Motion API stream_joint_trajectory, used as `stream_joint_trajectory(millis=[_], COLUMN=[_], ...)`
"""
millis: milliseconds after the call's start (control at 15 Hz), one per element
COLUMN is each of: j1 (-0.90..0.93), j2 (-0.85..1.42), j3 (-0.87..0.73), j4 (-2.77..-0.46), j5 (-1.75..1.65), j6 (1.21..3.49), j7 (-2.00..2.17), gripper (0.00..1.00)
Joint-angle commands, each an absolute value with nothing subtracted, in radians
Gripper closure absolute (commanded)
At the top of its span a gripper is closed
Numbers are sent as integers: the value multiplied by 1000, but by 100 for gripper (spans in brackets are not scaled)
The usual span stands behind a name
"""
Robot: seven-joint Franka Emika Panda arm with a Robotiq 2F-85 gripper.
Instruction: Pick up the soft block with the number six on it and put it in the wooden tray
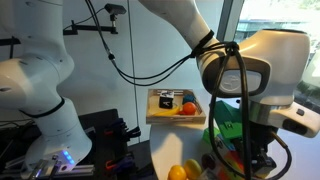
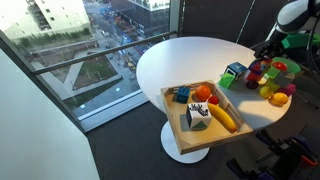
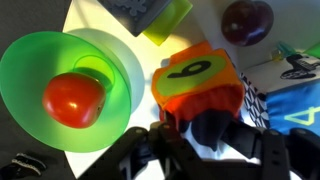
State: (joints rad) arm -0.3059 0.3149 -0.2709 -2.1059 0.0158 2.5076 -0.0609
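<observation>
In the wrist view the soft block with the number six (image 3: 195,85) fills the centre: orange-red, with a green and yellow patch carrying the six on its top face. My gripper (image 3: 205,128) has a finger at each side of the block's lower part and is closing on it; the soft sides are creased. I cannot tell whether it is off the table. The wooden tray (image 2: 200,148) lies at the table's near edge, well away from my gripper (image 2: 272,50). It holds a banana, an orange and small cubes, and also shows in an exterior view (image 1: 176,119).
A green bowl (image 3: 40,110) with a red tomato (image 3: 73,98) sits right beside the block. A purple plum (image 3: 247,20), a plain green block (image 3: 165,25) and a blue-and-white patterned cube (image 3: 290,100) crowd around it. The round white table (image 2: 180,65) stands by a window.
</observation>
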Motion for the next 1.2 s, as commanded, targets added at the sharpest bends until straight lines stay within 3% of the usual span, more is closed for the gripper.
stream_joint_trajectory(millis=[0, 267, 1133], j1=[-302, -279, -117], j2=[285, 228, 70], j3=[-273, -272, -211], j4=[-2111, -2136, -2247], j5=[6, -8, -199], j6=[2491, 2488, 2493], j7=[-40, -18, 257], gripper=[82, 90, 89])
